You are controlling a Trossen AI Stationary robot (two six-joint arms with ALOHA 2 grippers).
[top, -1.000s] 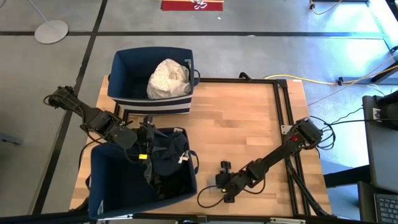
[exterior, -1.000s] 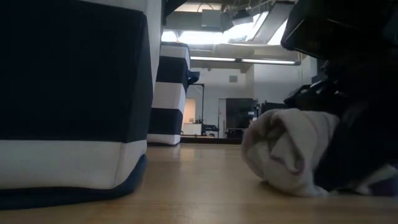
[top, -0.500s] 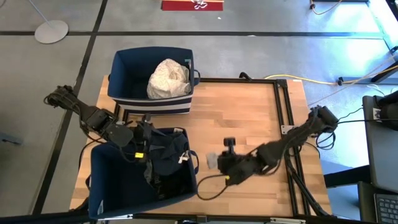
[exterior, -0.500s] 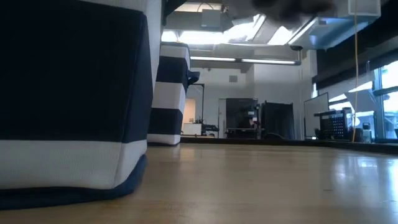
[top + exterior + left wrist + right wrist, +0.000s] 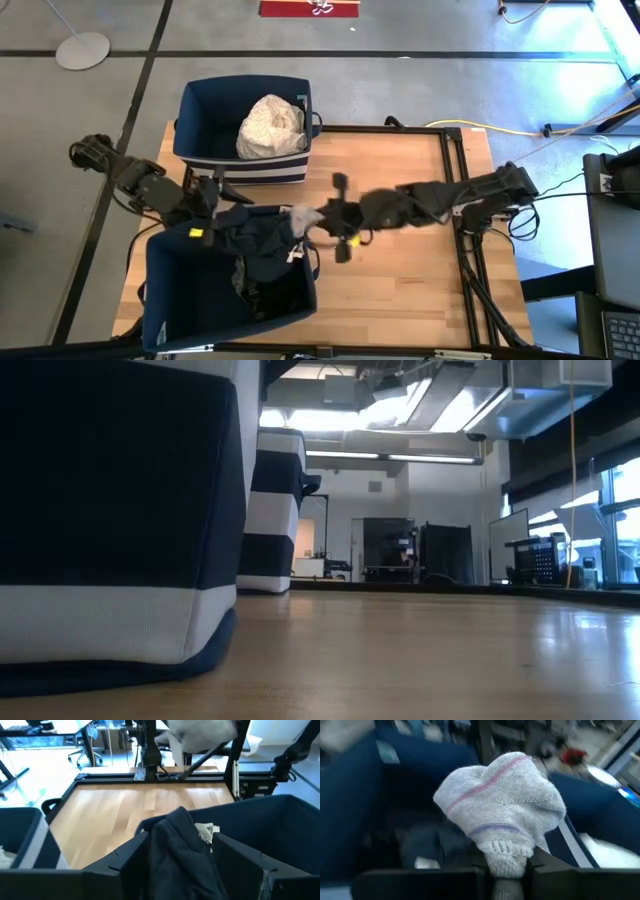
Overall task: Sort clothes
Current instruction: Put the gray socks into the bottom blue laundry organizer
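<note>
My right gripper is shut on a grey sock with pink and purple stripes. It holds the sock in the air at the right rim of the near navy bin. My left gripper is open at that bin's far left rim. A navy garment lies draped over the bin's far rim. In the left wrist view the garment shows between my two spread fingers; I cannot tell whether they touch it. The far navy bin holds a white-grey patterned garment. My right gripper pinches the sock's narrow ribbed end between its two fingers. The fingers come level from the table's right side. The bunched sock stands out beyond the fingertips, lifted clear of the table.
The two bins stand at the table's left, and both show in the low view. Bare wood lies to the right of them. A black metal frame runs along the table's far and right sides.
My right gripper has lifted the sock off the table near the near edge. It has swung it up and toward the table's left, over to the near bin. The sock has left the low view. My left gripper has drawn back toward the table's far left corner.
</note>
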